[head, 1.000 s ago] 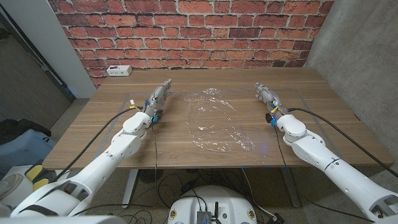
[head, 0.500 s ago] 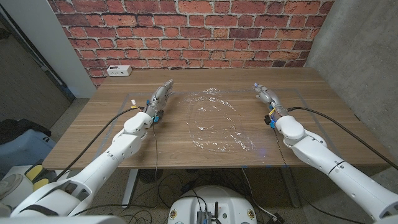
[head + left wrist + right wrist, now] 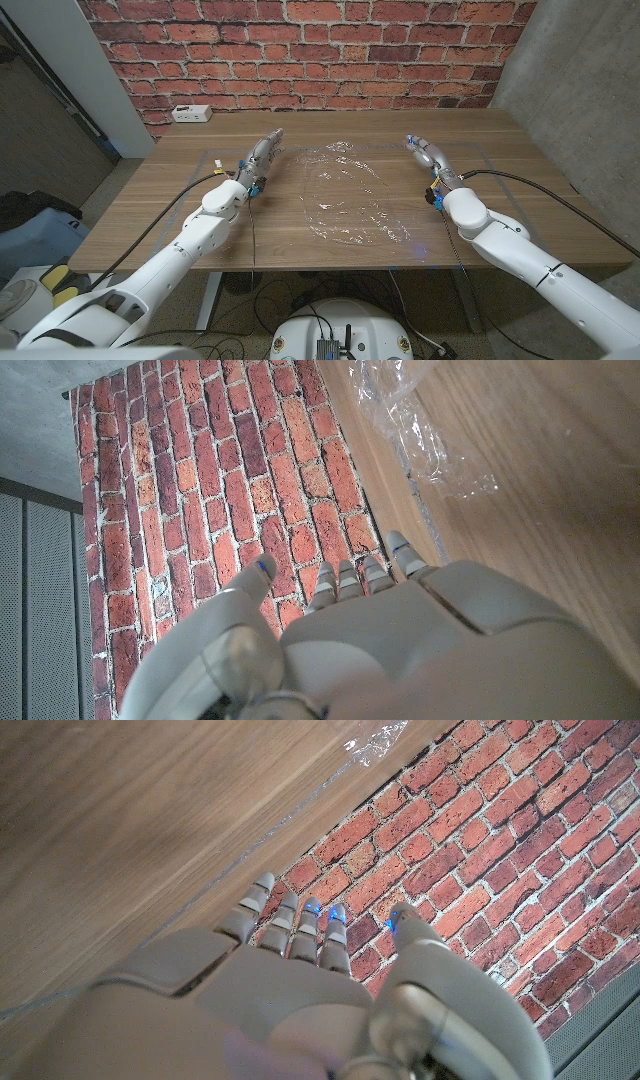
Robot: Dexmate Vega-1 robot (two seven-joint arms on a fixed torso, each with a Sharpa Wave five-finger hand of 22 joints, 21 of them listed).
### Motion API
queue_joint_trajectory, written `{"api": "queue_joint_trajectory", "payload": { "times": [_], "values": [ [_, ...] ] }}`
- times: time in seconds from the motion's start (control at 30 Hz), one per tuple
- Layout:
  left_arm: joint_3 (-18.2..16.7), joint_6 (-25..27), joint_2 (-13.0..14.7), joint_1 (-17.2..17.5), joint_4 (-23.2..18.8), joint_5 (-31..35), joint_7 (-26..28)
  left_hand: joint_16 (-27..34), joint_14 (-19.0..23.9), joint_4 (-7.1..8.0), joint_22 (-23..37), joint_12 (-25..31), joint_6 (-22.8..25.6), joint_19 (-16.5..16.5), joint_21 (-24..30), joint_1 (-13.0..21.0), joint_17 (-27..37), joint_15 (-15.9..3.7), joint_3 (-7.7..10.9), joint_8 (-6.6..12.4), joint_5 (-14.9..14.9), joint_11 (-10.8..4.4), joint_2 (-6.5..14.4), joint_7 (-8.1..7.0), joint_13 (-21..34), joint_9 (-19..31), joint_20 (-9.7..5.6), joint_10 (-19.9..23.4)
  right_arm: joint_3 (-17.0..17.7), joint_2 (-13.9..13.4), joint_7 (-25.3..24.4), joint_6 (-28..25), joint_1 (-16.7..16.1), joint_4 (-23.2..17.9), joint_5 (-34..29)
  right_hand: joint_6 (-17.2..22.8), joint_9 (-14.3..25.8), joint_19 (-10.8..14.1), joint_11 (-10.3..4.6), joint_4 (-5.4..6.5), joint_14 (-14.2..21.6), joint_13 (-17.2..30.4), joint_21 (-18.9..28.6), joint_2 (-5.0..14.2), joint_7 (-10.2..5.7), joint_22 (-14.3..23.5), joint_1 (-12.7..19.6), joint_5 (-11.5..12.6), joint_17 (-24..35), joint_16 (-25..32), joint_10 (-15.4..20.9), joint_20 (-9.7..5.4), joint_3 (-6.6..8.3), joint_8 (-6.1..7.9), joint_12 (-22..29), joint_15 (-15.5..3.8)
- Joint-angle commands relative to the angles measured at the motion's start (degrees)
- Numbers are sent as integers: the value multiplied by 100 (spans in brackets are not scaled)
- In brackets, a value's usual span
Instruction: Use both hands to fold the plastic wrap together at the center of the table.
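Observation:
A crumpled sheet of clear plastic wrap (image 3: pixel 348 196) lies spread over the middle of the wooden table (image 3: pixel 160 210), reaching from the far centre toward the near edge. My left hand (image 3: pixel 260 154) stands a short way to its left, fingers stretched out toward the wall, holding nothing. My right hand (image 3: pixel 427 155) stands at the wrap's right side, fingers likewise extended, apart from the film. In the left wrist view my left hand (image 3: pixel 350 630) points at the brick wall with the wrap's edge (image 3: pixel 420 420) beside it. The right wrist view has my right hand (image 3: pixel 300 980) and a glint of wrap (image 3: pixel 375 740).
A red brick wall (image 3: pixel 300 50) runs behind the table's far edge, with a white socket box (image 3: pixel 189 113) at its foot on the left. A grey concrete wall (image 3: pixel 580 90) stands at the right. Black cables trail from both forearms over the table's sides.
My right hand has shifted slightly left, toward the wrap's right edge. My left hand has edged a little right. The wrap lies as before.

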Motion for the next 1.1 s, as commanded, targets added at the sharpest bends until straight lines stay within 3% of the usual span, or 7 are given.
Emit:
{"api": "queue_joint_trajectory", "payload": {
  "times": [0.03,0.5,1.1],
  "values": [
    [30,104,30,83,-184,22,90,40,79,-27,28,27,81,23,-19,-21,27,9,5,11,24,12,-42,-19,17,13,72,48,10,-209,-174,-451,-232,-490,-434,54,28,58,-10,-9,48,22,19,-10,5,19,91,45,16,49,87,2,52,30,24,-8],
    [116,184,74,123,-319,128,124,45,200,-38,31,62,273,104,-37,-48,28,35,-3,39,21,82,-51,-57,21,18,87,199,63,-439,-308,-972,-563,-1115,-817,124,30,89,-36,-12,93,27,24,-17,-4,20,119,49,23,67,171,6,78,39,41,-16],
    [217,141,246,265,-598,493,290,23,381,-271,26,98,619,228,-83,182,2,34,165,67,0,88,70,-44,22,19,19,435,39,-585,-379,-1292,-887,-1592,-1235,207,33,103,-40,-15,120,31,21,-16,7,19,153,52,30,78,228,3,107,50,44,-49]
  ]
}}
